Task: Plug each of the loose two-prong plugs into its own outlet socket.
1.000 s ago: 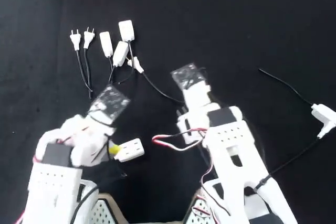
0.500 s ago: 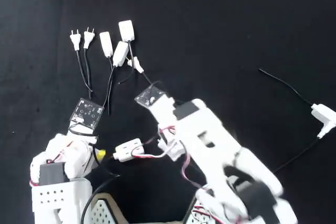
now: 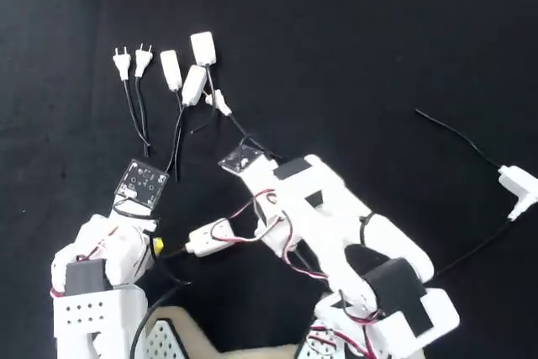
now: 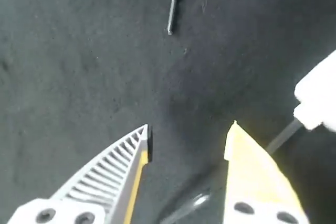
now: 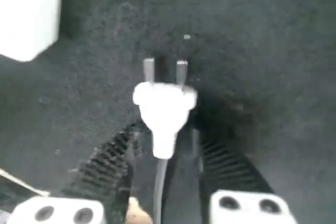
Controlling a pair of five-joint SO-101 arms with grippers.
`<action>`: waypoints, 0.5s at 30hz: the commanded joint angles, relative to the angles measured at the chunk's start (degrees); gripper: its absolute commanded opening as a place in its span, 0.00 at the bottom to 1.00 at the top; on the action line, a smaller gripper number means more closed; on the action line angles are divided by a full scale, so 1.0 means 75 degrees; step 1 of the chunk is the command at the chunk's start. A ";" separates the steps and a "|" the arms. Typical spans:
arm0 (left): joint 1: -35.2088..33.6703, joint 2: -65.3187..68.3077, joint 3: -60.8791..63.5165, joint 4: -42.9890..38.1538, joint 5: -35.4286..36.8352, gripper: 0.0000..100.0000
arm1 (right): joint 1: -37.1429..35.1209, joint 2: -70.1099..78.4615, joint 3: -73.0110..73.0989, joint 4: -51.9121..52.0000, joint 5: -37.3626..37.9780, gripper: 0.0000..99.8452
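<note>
Here's the plug [image 5: 164, 103]: white, two prongs pointing straight out ahead, and the right claw [image 5: 165, 128] is open around it. Black fingers stand apart on either side of its body, and the cord [image 5: 159, 182] runs back between them. Just off to one side of those prongs sits a white socket block [image 5: 29, 14], close but not touching.

From above, that socket block [image 3: 210, 237] lies low on the black cloth [image 3: 378, 56] between the two arms. The right arm [image 3: 336, 216] leans over towards it, with red and white wires [image 3: 252, 205] looping across.

Over to the left claw [image 4: 189, 125]: spread wide and empty. One grey ribbed finger [image 4: 113, 177] and one yellow finger [image 4: 252, 177] hover over bare cloth, and the socket block's end shows just past the yellow one. The left arm [image 3: 101, 262] sits at the near left corner, its yellow tip right by the block.

Further up the cloth are two more plugs [image 3: 122, 62], side by side with black cords trailing down. Beside them is a cluster of three white sockets [image 3: 170, 71], with a small white piece [image 3: 220, 104] just below. Way out at the right edge there's a white adapter [image 3: 517, 184] with a thin black cable [image 3: 458, 136] running off it.
</note>
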 commanded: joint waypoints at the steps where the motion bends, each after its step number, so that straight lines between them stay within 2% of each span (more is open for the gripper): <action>1: -0.0088 -0.0047 -0.0064 0.0082 -0.0070 0.24 | 0.0715 -0.0580 -0.0193 0.0188 0.0305 0.20; 9: -0.0041 -0.0059 0.0018 0.0047 -0.0082 0.24 | 0.0996 -0.2819 -0.0193 0.1242 0.0668 0.17; 12: -0.0076 -0.0059 0.0029 0.0023 -0.0082 0.24 | 0.0996 -0.3042 -0.0170 0.1207 0.0656 0.16; 15: -0.0100 -0.0059 0.0041 0.0000 -0.0082 0.24 | 0.0949 -0.2784 0.0123 0.0598 0.0574 0.16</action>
